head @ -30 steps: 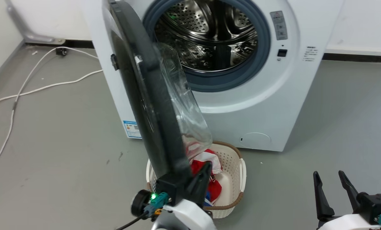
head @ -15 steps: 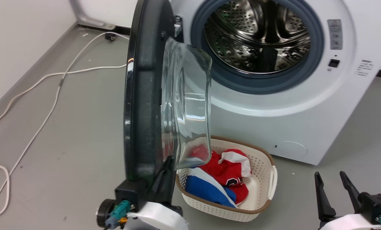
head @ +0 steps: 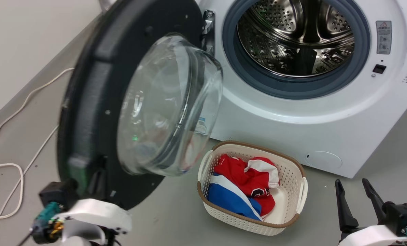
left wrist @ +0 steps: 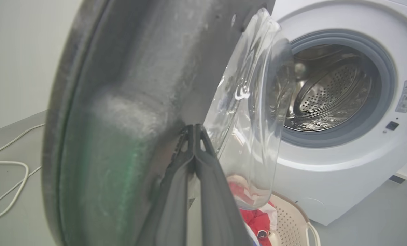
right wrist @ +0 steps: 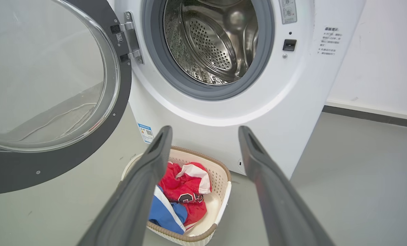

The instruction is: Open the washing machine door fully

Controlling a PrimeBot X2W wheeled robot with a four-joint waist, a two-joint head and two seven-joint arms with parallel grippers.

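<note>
Over smooth grey floor (head: 388, 150) hangs a round black glass-bowled door (head: 94, 102).

**Q:** What stands on the grey floor (head: 176, 218)?
**A:** 1 cream perforated laundry basket (head: 290, 181) with a brown rim and 2 white side handles, upright.

**Q:** Contents?
**A:** A crumpled red garment (head: 239, 172) with white trim lies on top. A blue garment (head: 224, 200) with a white stripe lies partly beneath it. Both sit inside the rim.

**Q:** Other items?
**A:** A white cable (head: 19, 167) lies loose and looped on the floor, well apart from the basket. A pale wall (head: 29, 41) borders the floor. The right wrist view shows a dark skirting strip (right wrist: 370, 116).
</note>
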